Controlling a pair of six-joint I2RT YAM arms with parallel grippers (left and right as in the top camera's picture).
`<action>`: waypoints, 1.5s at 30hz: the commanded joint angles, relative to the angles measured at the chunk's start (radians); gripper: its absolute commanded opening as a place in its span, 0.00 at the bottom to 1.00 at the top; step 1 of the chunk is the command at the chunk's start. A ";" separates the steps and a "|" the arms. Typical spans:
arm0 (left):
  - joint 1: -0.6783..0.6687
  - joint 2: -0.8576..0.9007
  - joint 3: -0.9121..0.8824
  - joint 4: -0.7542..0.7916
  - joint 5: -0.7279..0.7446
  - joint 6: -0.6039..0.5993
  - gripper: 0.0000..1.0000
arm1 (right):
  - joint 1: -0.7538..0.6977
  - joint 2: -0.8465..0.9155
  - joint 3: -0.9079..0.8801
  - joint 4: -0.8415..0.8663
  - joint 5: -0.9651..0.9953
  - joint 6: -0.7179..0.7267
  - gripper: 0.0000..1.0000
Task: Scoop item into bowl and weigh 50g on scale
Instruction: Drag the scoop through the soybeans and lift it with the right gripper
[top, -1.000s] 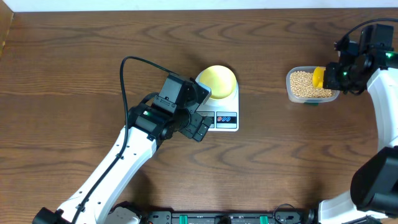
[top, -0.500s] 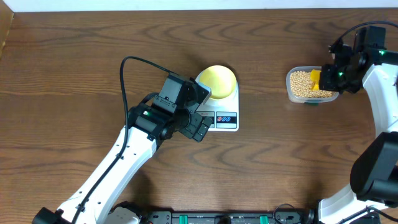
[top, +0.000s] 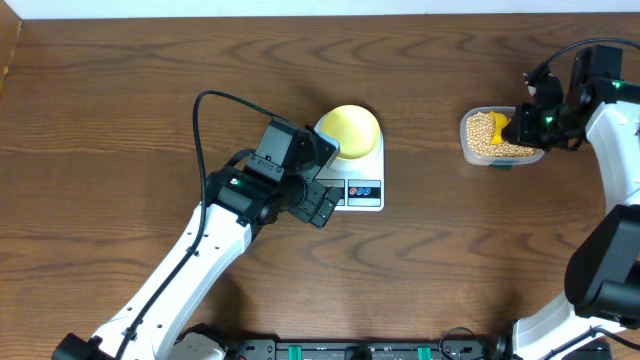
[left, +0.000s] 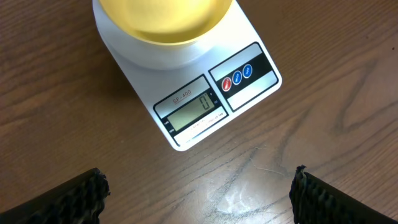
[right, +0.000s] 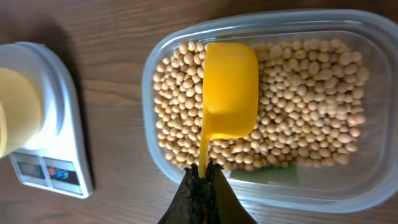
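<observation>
The pale yellow bowl (top: 350, 129) sits empty on the white scale (top: 362, 193) at mid-table; the left wrist view shows the bowl (left: 163, 17) and the scale's display (left: 194, 110) reading 0. My left gripper (left: 198, 193) is open and empty, just in front of the scale. Tan beans (top: 482, 135) fill a clear container (top: 468, 152) at the right. My right gripper (right: 202, 180) is shut on the handle of a bright yellow scoop (right: 230, 88), held over the beans (right: 305, 106) in the container.
The clear container's rim (right: 155, 143) lies to the right of the scale (right: 59, 124). The left arm's black cable (top: 205, 110) arcs over the table to the left of the scale.
My right gripper has shifted the scoop a little left over the beans. The left arm has not moved.
</observation>
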 joint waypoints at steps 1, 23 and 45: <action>0.000 0.002 -0.013 0.000 -0.010 -0.006 0.96 | -0.030 0.009 0.007 -0.006 -0.098 -0.014 0.01; 0.000 0.002 -0.013 0.000 -0.010 -0.006 0.96 | -0.157 0.009 -0.036 -0.018 -0.281 -0.015 0.01; 0.000 0.002 -0.013 0.000 -0.010 -0.006 0.96 | -0.347 0.009 -0.135 0.037 -0.611 -0.014 0.01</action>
